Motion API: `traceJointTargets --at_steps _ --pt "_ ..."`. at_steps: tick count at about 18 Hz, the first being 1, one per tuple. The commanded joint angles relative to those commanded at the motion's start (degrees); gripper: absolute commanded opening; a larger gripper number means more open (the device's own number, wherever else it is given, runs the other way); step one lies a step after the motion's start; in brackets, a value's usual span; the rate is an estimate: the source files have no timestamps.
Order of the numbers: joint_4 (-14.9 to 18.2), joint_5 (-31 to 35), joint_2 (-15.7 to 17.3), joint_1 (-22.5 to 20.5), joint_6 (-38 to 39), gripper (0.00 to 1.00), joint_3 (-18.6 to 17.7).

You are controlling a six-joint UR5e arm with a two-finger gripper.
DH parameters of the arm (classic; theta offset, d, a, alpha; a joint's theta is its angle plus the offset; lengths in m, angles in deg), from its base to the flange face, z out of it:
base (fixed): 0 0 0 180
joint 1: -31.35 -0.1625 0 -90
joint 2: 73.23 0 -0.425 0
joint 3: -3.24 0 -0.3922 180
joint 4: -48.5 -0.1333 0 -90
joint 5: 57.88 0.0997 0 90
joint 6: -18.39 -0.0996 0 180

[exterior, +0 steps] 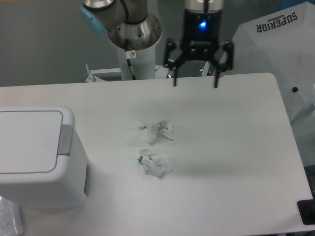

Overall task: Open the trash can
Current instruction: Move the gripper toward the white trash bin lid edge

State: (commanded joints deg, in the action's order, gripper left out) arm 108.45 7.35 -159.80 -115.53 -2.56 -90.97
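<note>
The trash can [39,162] is a large boxy white bin at the table's left front. Its flat white lid [27,141] lies shut, and the grey push tab [65,140] sits on its right rim. My gripper [195,81] hangs over the far edge of the table, well to the right of the bin and far from it. Its two black fingers are spread wide apart and hold nothing.
Two small crumpled white wrappers lie mid-table, one farther back [157,130] and one nearer [155,163]. The arm's white base column [135,49] stands behind the table [236,162]. A white cover with "SUPERIOR" lettering [280,39] is at the right rear.
</note>
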Motion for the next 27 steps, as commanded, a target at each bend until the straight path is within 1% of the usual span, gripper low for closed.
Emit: traceJointTargets --at_steps 2,5,6,9,11,14,16,17,19,27 --pt "-1.15 -1.33 -0.35 1.5 4.5 1.0 0.17" --pt "-1.68 -1.51 -1.05 4.66 5.92 1.0 0.0" --pt "-2.2 -1.6 -1.66 5.45 5.92 1.0 0.26" --pt "-5.28 -2.65 -3.68 7.74 6.01 1.0 0.35" --pt "-5.81 -2.74 -5.18 9.41 6.01 1.0 0.7" --pt "-6.86 -2.74 -7.55 11.52 7.76 1.0 2.72" --pt "-6.95 -2.57 -8.61 13.28 8.3 1.0 2.72" --pt "-7.3 -2.57 -9.05 13.63 8.38 1.0 2.81" --pt "-9.14 -2.57 -9.93 14.16 8.38 1.0 2.81" --pt "-9.41 -2.21 -11.69 15.39 8.3 1.0 2.63"
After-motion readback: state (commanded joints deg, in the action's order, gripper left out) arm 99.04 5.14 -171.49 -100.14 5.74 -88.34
